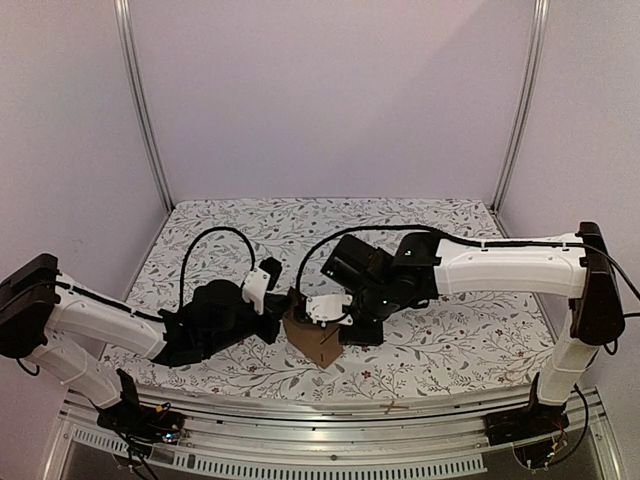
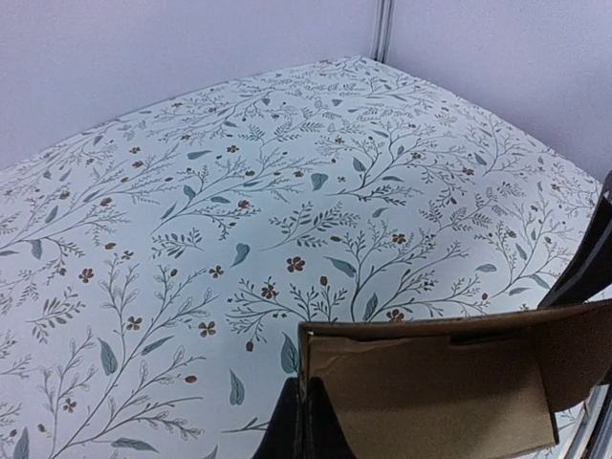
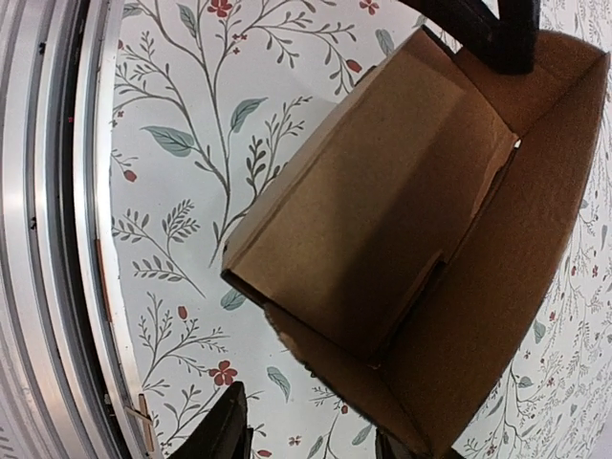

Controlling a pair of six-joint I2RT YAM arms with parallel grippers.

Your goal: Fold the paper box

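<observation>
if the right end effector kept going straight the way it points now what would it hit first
The paper box. In the right wrist view the right end effector faces its open side, with the near brown wall just ahead. Depth is unclear, but nothing shows in between.

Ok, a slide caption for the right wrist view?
Half-folded paper box standing open on floral tablecloth, left end effector pinching its rim.
</observation>
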